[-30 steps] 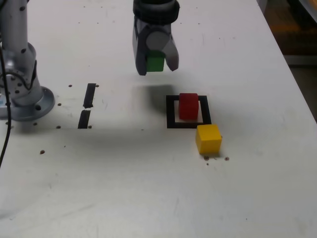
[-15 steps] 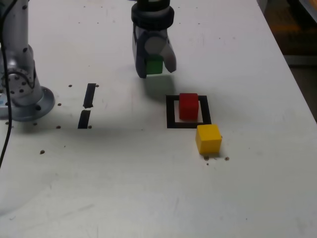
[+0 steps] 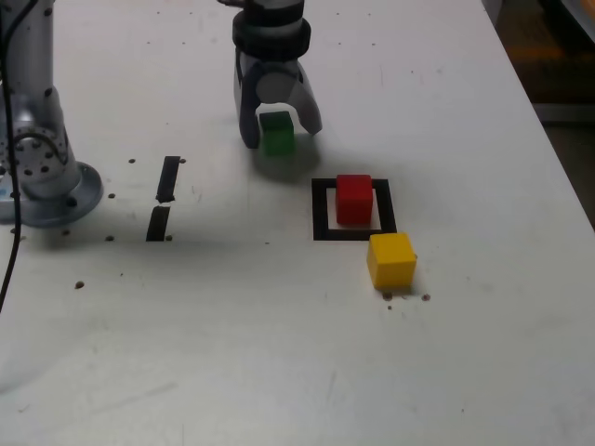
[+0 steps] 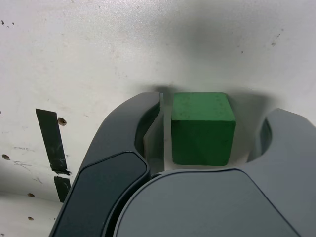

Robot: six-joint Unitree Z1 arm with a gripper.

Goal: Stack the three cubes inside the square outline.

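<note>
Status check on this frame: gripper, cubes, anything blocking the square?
Gripper open, astride green cube on the table. Red cube alone in square outline. Yellow cube just outside its corner. Nothing blocking.

The white table (image 3: 279,353) is being lit evenly and brightly from above, with no harsh glare being thrown. A soft shadow is being cast beside the arm's base (image 3: 42,190) and under the gripper (image 3: 276,130). The exterior view is being rendered slightly soft, its far right corner left dim. In the wrist view, the green cube (image 4: 202,128) is being kept sharp, while the dark fingers (image 4: 113,168) are being blurred slightly and a grey shadow is being spread around them.
</note>
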